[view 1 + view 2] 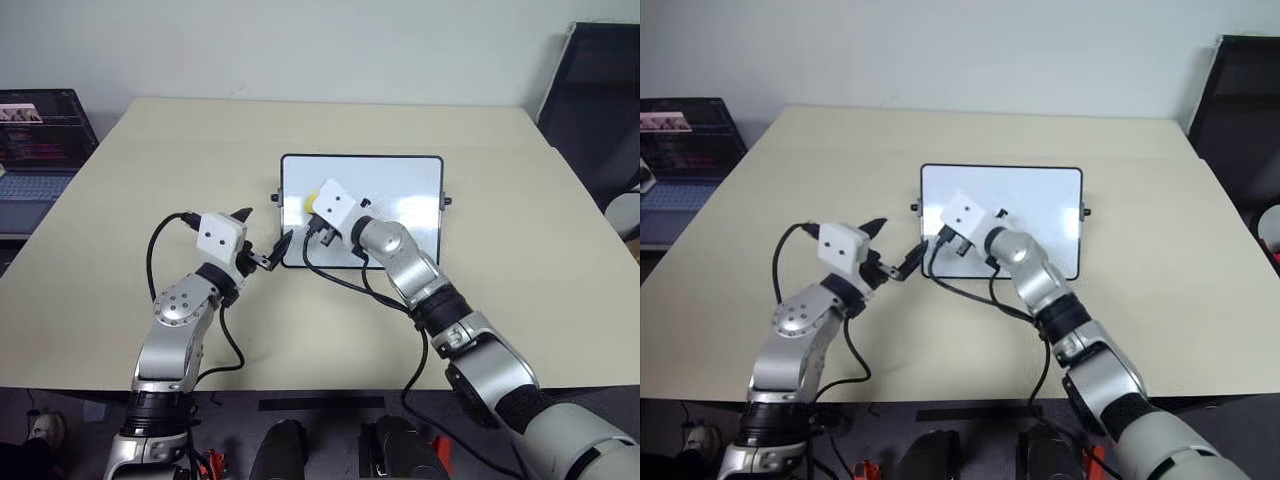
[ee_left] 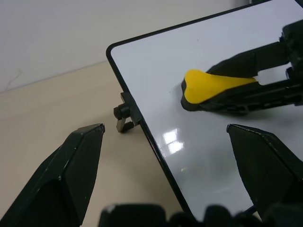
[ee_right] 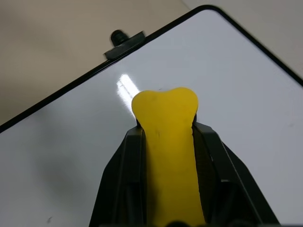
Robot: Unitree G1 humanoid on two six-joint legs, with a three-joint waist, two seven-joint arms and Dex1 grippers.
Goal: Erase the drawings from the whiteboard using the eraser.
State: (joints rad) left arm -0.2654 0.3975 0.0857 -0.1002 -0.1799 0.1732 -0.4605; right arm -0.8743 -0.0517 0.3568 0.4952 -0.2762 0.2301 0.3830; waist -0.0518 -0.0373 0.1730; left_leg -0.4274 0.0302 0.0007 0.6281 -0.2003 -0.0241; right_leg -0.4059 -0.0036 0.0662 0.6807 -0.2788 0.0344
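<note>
From the head camera I see the small glossy white rectangular whiteboard with its thin black frame lying flat in the middle of the pale beige desk, and my right claw reaches over the board's left part with a small yellow oblong eraser peeking out beside it; my left claw waits just off the board's left edge. I judge the wiping step is in hand. In the left wrist view that claw's black fingers stand wide apart on nothing, and I can see the eraser's dark underside lying against the white surface, which the head view cannot settle. The right wrist view shows the right claw clamped tight along the eraser's flanks. I make out no drawings in any view, so next I would sweep across the board and check for leftover marks.
</note>
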